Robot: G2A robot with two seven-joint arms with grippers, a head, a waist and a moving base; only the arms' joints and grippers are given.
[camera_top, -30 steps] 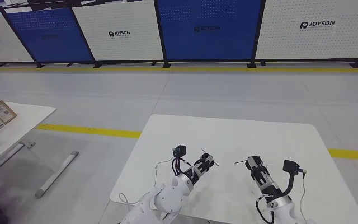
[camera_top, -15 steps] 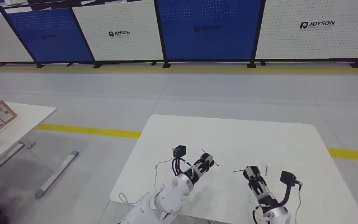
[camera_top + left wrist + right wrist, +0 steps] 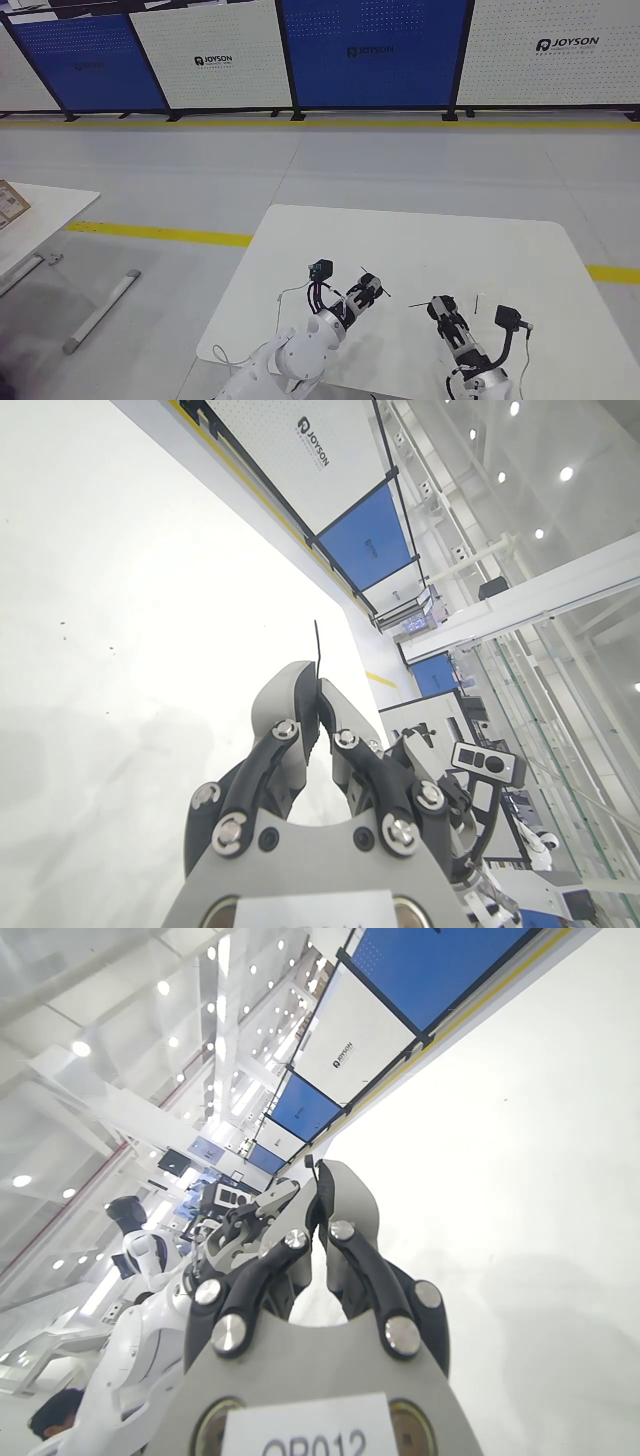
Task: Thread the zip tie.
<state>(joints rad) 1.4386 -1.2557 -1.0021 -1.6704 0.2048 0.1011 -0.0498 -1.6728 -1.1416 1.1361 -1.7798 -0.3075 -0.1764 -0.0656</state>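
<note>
Zip tie (image 3: 316, 645) tail was pinched tight in the left gripper (image 3: 317, 678), poking out past the fingertips. The right gripper (image 3: 317, 1174) was clamped on a small black head end (image 3: 308, 1161). Both hung close together over the white table (image 3: 400, 240), with a short dark sliver (image 3: 478, 298) lying beside the right arm.

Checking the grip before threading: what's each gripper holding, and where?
Left gripper pinches a zip tie by its thin tail; right gripper pinches one just below its head.
</note>
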